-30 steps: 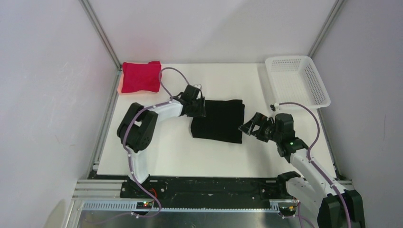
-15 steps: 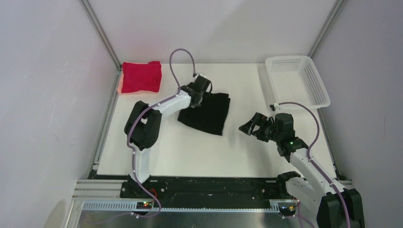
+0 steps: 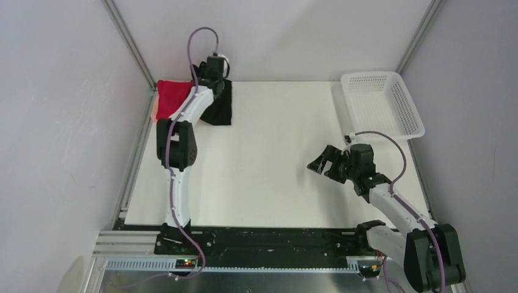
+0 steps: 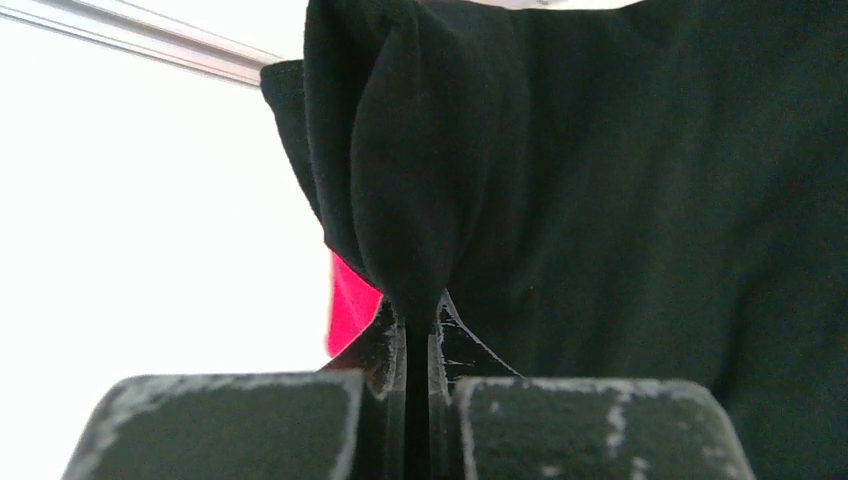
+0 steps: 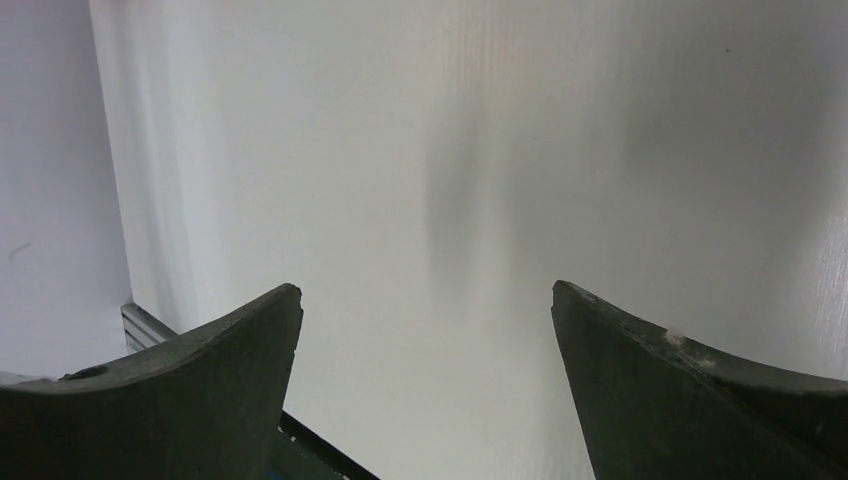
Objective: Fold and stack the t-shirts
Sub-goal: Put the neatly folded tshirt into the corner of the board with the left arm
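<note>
White tabletop: folded black cloth t-shirt is clamped in left gripper, folded crimson-red t-shirt lying just beside it. Stacking is judged unfinished; right gripper is held agape, empty.

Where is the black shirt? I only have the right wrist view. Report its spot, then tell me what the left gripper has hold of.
Observer: The black shirt is at the far left corner of the table, just right of the red shirt.
Operator: Confirm the grip.
Observer: The left gripper is shut on a bunched fold of the black shirt, seen in the left wrist view.
Operator: Now locate the basket.
Observer: The white basket sits at the far right corner, beyond your right gripper.
</note>
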`<act>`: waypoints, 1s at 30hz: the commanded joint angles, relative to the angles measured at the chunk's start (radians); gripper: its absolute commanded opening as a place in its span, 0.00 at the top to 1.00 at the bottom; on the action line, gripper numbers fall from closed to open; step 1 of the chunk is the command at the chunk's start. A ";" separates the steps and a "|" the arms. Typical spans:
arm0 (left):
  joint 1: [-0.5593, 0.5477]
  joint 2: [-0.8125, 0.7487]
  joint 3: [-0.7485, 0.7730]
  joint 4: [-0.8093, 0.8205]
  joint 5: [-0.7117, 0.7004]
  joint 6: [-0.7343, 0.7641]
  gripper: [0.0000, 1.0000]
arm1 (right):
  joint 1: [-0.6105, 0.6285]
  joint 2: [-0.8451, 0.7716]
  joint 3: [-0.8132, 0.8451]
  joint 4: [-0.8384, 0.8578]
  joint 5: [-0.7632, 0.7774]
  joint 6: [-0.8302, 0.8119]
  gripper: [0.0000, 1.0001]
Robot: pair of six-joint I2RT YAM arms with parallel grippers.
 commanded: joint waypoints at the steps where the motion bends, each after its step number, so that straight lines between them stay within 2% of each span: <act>1: 0.050 -0.015 0.143 0.068 0.019 0.225 1.00 | -0.009 0.024 0.010 0.057 0.018 -0.021 0.01; 9: 0.090 -0.113 0.189 0.071 0.151 0.237 1.00 | -0.022 0.021 0.049 -0.012 0.096 -0.070 0.01; 15: 0.090 -0.153 0.233 0.068 0.121 0.143 1.00 | -0.030 0.010 0.066 -0.047 0.131 -0.094 0.01; 23: 0.098 -0.201 0.202 0.069 0.081 0.086 1.00 | -0.034 0.015 0.069 -0.064 0.163 -0.109 0.01; 30: 0.154 -0.163 0.174 0.068 0.122 0.036 1.00 | -0.036 0.048 0.077 -0.072 0.149 -0.109 0.01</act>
